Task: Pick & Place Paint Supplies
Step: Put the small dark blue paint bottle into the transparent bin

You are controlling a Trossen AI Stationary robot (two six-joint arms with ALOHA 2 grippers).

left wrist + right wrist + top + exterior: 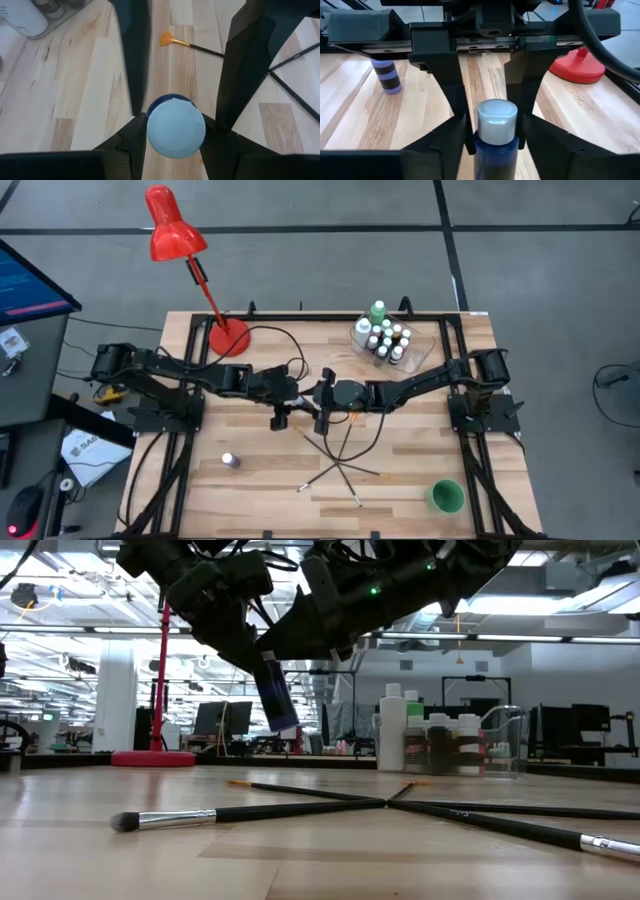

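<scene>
A dark blue paint bottle [275, 690] with a white cap [497, 117] hangs tilted above the middle of the table, cap end up. My left gripper [175, 135] and my right gripper [495, 142] meet there nose to nose, both shut on its upper end. A lone purple bottle [230, 461] stands on its base near the table's left front. Several thin dark paintbrushes [340, 460] lie crossed on the wood below the grippers. More small bottles and a taller green one [378, 311] stand in the clear tub [412, 355] at the far right. My left gripper pinches the bottle's white cap [175, 125] between its two fingers, one on each side. The fingers slant down from the table's left side. The bottle hangs below, tilted and clear of the table. My right gripper has a finger on each side of the bottle's top, at the blue shoulder [496, 150] just under the cap. Its fingers come nearly level from the table's right side. Its fingers overlap the left gripper's there, so the exact line of touch is unclear.
A red desk lamp stands with its base [228, 338] at the far left. A green cup [445, 496] stands at the near right. An orange-tipped fan brush [167, 39] lies under the grippers. Bare wood shows along the near edge.
</scene>
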